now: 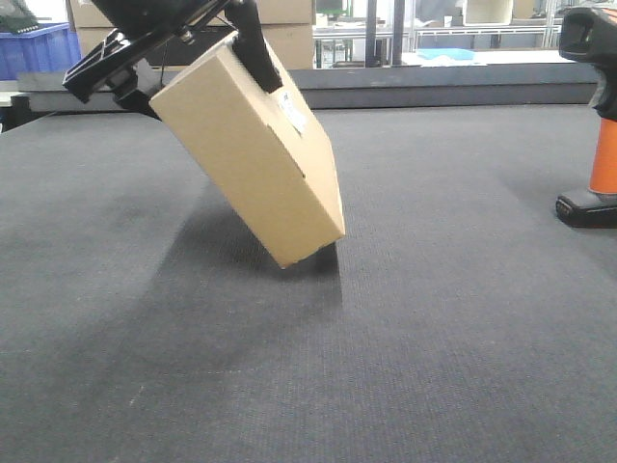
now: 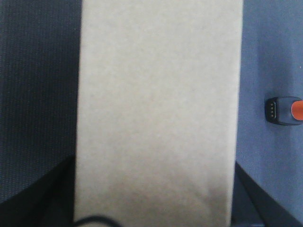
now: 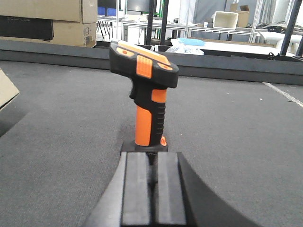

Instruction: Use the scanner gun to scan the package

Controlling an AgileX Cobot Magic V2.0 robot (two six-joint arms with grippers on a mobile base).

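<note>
The left gripper [image 1: 202, 82] is reaching down from the upper left and clamping the package [image 1: 255, 159] between its fingers [image 1: 258, 48], one on the labelled upper face and the other underneath. The package is hanging steeply tilted below the fingers, its lowest corner sitting at the grey mat [image 1: 434, 347]; I cannot tell whether it is touching. The right gripper [image 3: 152, 189] is lying low and level, its pads pressing together on nothing. The scanner gun [image 3: 149, 94] is standing upright on its base just beyond those fingertips.
</note>
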